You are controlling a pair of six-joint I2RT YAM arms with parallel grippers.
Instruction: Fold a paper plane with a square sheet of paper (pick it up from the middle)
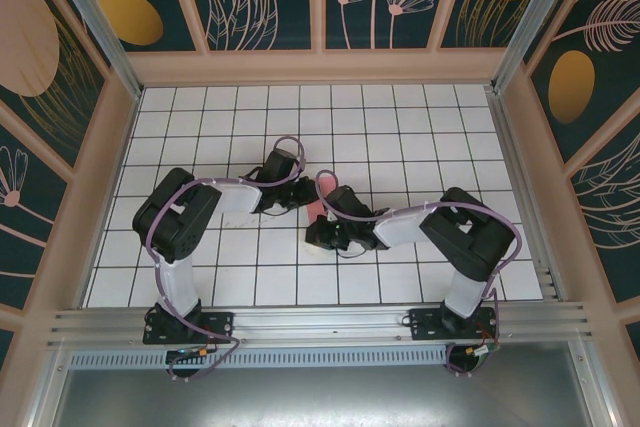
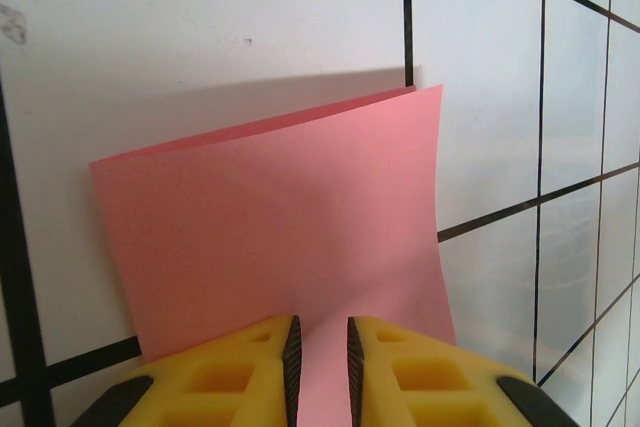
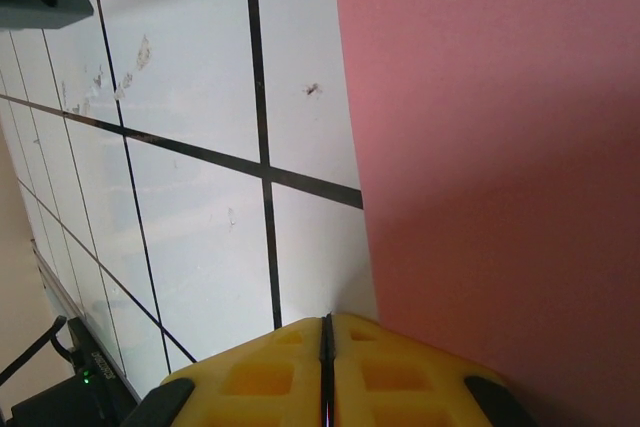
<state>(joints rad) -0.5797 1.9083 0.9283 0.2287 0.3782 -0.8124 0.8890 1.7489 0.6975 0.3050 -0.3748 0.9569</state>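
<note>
While right gripper (image 3: 327,339) is closed, left gripper (image 2: 320,349) is partly open over paper (image 2: 270,212).

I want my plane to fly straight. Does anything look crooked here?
Yes. The square sheet of paper is folded over, but the layers don't match: a thin strip of one peeks past the far edge, so the fold looks askew.
</note>
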